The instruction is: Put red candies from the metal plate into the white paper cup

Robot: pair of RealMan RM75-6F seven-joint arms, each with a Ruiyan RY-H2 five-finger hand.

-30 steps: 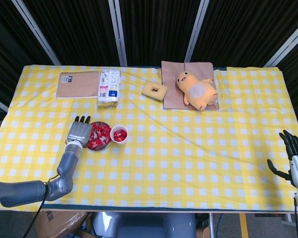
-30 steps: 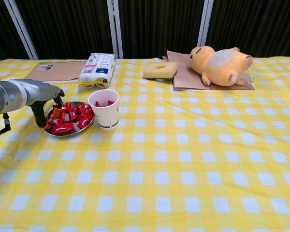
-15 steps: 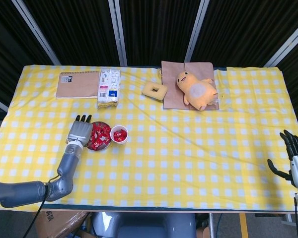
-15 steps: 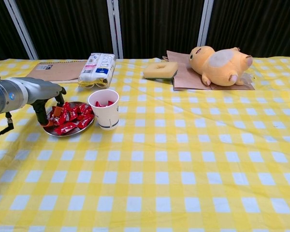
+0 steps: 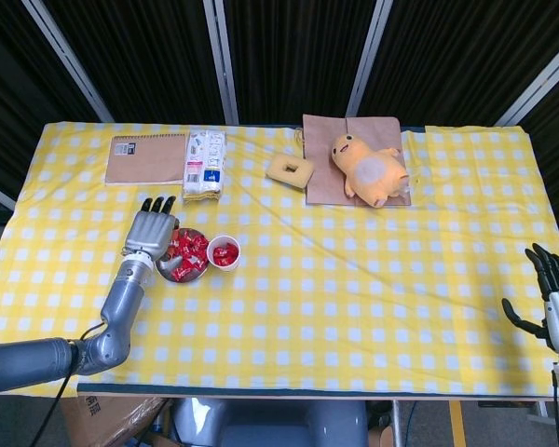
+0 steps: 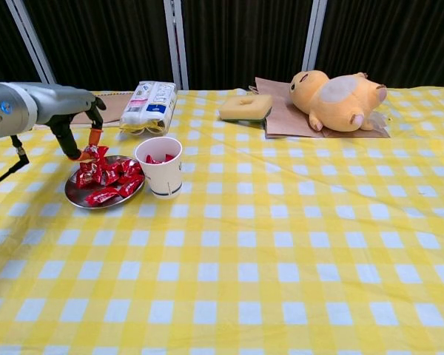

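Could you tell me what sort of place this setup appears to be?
Probably a staged robot test bench, not a home: a table with a yellow checked cloth, dark curtain panels behind, and unrelated props such as a plush toy and notebook.

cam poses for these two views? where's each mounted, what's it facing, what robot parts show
Head view: high above the near table edge, looking steeply down; shows left arm with left hand over the round metal plate, and right hand at the right edge.
Chest view: low at the near edge, looking across the table toward the dark curtain; shows only the left hand lifting a red candy.
Shared: plate, white paper cup, yellow plush toy.
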